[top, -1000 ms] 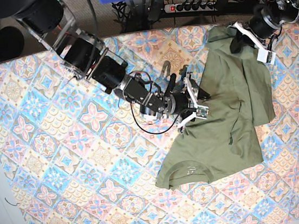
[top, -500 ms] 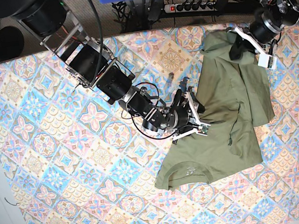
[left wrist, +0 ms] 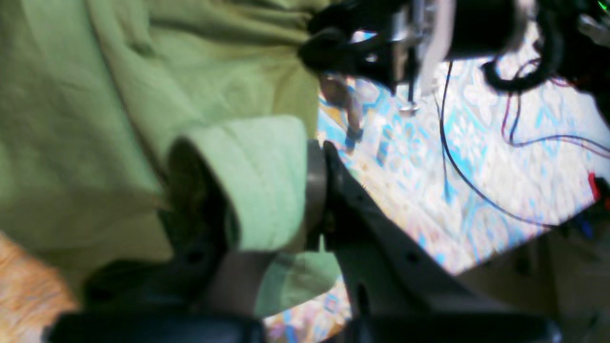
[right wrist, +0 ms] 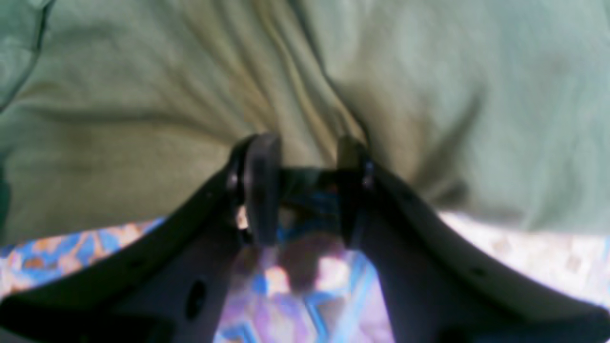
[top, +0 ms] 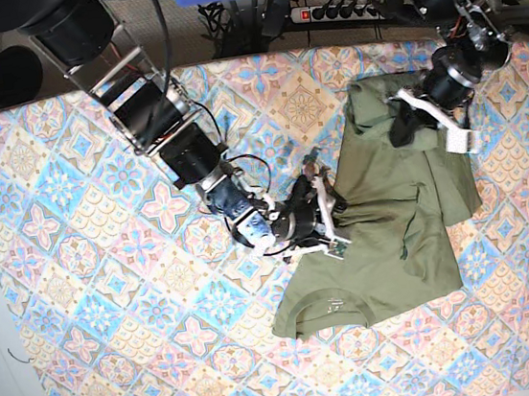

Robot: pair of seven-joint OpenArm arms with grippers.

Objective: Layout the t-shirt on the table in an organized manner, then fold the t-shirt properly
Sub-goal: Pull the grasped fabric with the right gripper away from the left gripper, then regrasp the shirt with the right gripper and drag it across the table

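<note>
Left gripper is clenched on a fold of the t-shirt, crumpled on the bench. Right gripper, at its opposite edge, is still part open. Pulling unevenly could drag the shirt into a twist.

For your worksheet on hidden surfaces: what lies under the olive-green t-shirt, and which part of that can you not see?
The t-shirt lies crumpled on the table, whose tiled cloth shows all around it. The pattern beneath the fabric is covered. Only the left gripper holds a bunch of cloth.
</note>
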